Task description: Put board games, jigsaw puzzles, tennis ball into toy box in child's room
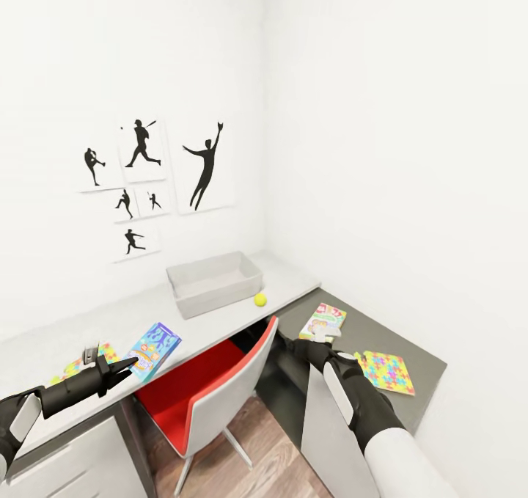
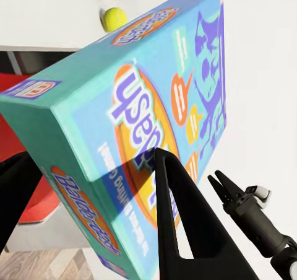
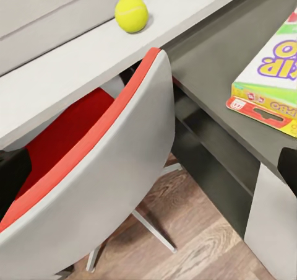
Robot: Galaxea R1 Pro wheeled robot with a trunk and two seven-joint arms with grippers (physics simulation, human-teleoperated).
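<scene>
A: Where's the shallow light-grey rectangular toy box (image 1: 213,283)?

B: At twelve o'clock on the long pale grey-white table (image 1: 88,322), with the small yellow-green tennis ball (image 1: 260,299) just beside its right corner.

A: And the left gripper (image 1: 123,370)?

B: At about nine o'clock, its black fingers (image 2: 185,221) spread apart around the near end of the thin blue cartoon-covered board game box (image 1: 152,349). A flat multicoloured jigsaw puzzle sheet (image 1: 81,364) lies just behind that arm.

A: The right gripper (image 1: 320,334)?

B: At three o'clock, above the lower dark grey-topped cabinet (image 1: 418,355), near the white-red-yellow board game box (image 1: 323,320); whether its fingers are apart, I cannot tell. Another square jigsaw sheet (image 1: 386,372) lies beside the forearm. A red-and-grey chair (image 1: 213,392) sits between the arms.
</scene>
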